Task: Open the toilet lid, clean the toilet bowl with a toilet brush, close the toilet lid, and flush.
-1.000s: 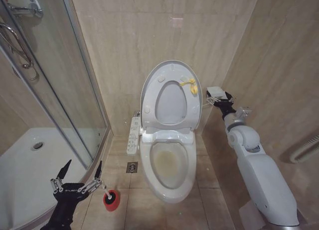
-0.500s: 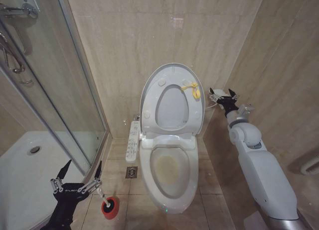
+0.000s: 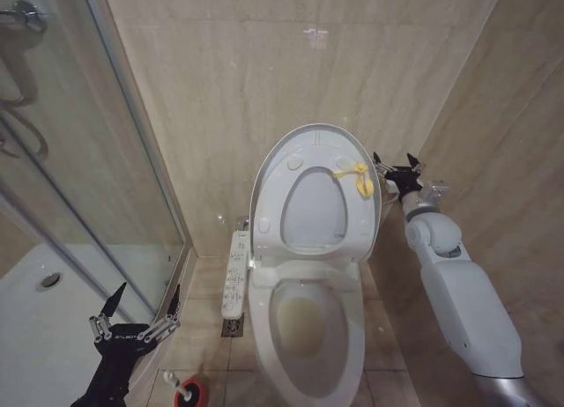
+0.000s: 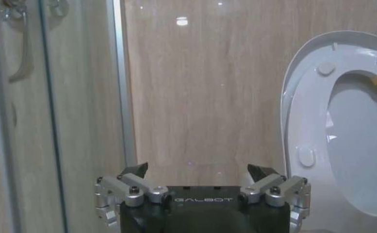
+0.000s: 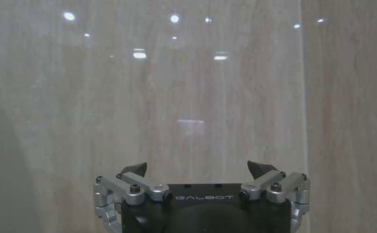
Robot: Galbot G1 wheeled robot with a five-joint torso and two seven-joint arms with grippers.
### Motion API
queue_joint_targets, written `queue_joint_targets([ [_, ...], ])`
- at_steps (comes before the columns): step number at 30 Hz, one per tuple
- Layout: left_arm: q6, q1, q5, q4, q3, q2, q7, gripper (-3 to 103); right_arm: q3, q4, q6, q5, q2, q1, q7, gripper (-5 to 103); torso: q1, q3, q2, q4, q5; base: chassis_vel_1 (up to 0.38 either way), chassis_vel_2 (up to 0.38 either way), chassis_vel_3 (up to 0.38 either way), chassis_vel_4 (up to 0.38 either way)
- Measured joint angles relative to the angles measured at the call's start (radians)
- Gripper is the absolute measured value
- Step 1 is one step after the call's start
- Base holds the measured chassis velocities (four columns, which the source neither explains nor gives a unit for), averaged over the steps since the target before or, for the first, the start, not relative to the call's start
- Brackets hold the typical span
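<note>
Toilet lid [image 3: 317, 191], glossy white with a yellow loop tag [image 3: 357, 176], stands upright against the tan wall behind the brown-stained toilet bowl [image 3: 304, 323]. Compared with a second ago the whole head view has shifted, so the red holder [image 3: 189, 391] sits lower at the frame edge. The right gripper [image 3: 395, 167], fingers apart, hangs just beside the lid's edge, while the left gripper [image 3: 141, 312], also spread, hovers low by the shower glass [image 3: 70, 178].

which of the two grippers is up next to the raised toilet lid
The right gripper, open and held high just beside the toilet lid near its yellow tag. The left gripper hangs low by the shower glass, far from the lid.
</note>
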Motion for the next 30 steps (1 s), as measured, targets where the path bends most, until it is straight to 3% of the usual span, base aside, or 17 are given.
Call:
queue_joint_targets([
  [20, 0.0, 0.0, 0.0, 0.0, 0.0, 0.0, 0.0, 100, -0.056, -0.02, -0.006, -0.023, -0.002, 0.036, 0.001, 100, -0.001, 0.0, 0.0, 0.0003, -0.0003, 0.008, -0.004, -0.007, 0.004],
  [30, 0.0, 0.0, 0.0, 0.0, 0.0, 0.0, 0.0, 100, -0.065, 0.029, -0.022, 0.009, -0.048, -0.003, -0.008, 100, -0.001, 0.0, 0.0, 0.0001, -0.0002, 0.0, 0.0, 0.0, 0.0],
])
